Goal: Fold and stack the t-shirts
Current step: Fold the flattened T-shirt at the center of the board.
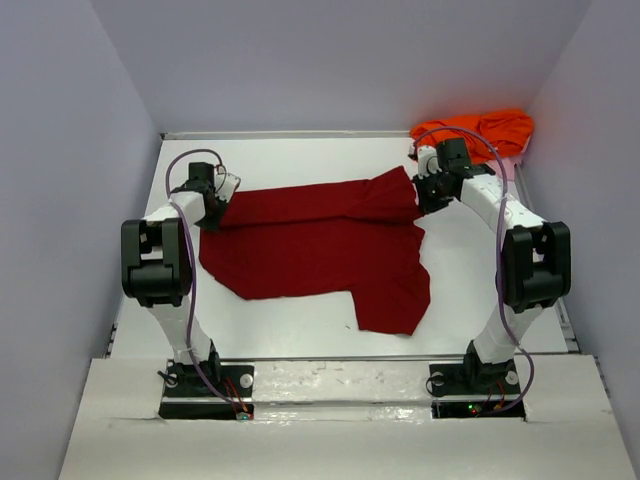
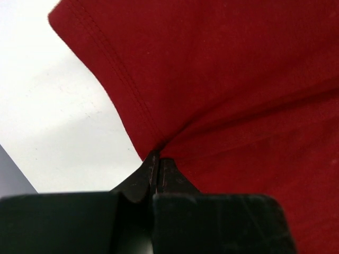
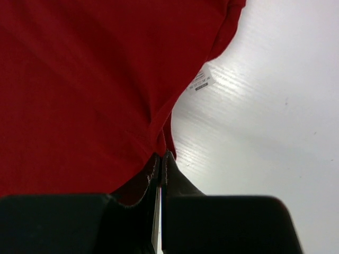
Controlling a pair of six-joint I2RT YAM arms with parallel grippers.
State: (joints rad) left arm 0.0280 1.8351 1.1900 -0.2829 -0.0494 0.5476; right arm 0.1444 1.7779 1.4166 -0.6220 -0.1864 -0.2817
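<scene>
Pinching opposite ends of the red t-shirt: left tool and right tool, both clamped on cloth, likely spreading it for folding; orange t-shirt crumpled, far corner.

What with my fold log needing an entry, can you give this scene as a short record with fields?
red t-shirt: spread on the table, a crease stretched between both hands
orange t-shirt: bunched in the far right corner, no hand on it
left hand: shut on the red t-shirt's hemmed left edge
right hand: shut on its right edge, near the white label
stack: not begun
</scene>
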